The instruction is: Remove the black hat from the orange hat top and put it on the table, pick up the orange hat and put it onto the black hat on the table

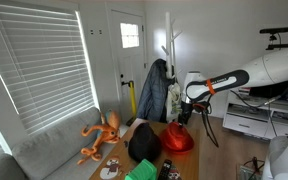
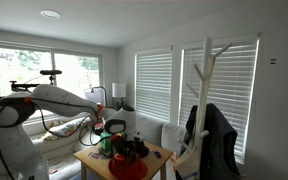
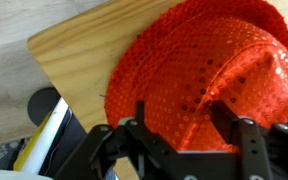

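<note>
My gripper (image 3: 191,130) hangs with jaws apart directly over the orange hat (image 3: 209,75), which sits on the table (image 3: 72,55) just beside the black hat (image 1: 144,145), its crown between my fingers, so I judge the grab lies straight down.

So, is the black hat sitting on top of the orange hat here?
No, in an exterior view the black hat lies beside the orange hat, not on top of it.
</note>
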Motion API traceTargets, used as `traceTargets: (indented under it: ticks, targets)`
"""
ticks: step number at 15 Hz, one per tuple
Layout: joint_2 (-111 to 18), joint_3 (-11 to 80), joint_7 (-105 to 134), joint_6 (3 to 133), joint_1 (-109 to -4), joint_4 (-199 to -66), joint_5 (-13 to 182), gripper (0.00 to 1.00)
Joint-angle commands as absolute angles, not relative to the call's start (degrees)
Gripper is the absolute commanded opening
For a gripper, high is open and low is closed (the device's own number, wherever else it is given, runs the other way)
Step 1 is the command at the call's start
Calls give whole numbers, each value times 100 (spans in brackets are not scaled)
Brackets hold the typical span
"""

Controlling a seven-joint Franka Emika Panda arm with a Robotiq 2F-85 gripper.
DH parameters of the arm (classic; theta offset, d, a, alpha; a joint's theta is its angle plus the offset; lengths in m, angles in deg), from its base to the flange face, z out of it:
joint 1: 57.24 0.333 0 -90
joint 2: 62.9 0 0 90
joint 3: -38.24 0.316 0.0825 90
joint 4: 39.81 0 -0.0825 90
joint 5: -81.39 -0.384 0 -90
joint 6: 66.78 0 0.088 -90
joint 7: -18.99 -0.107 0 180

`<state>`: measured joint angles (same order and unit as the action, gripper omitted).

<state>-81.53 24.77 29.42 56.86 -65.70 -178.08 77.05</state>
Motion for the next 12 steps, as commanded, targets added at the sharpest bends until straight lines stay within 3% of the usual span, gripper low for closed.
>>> traceTargets:
  ticks: [1, 7, 12]
  targets:
    - [-8099, 2521, 2822, 5835, -6583, -17851, 7569, 41]
    - [-8111, 2545, 2714, 5866, -6596, -17854, 7505, 1]
    - [-8457, 2698, 2341, 5496, -6657, -17677, 7786, 1]
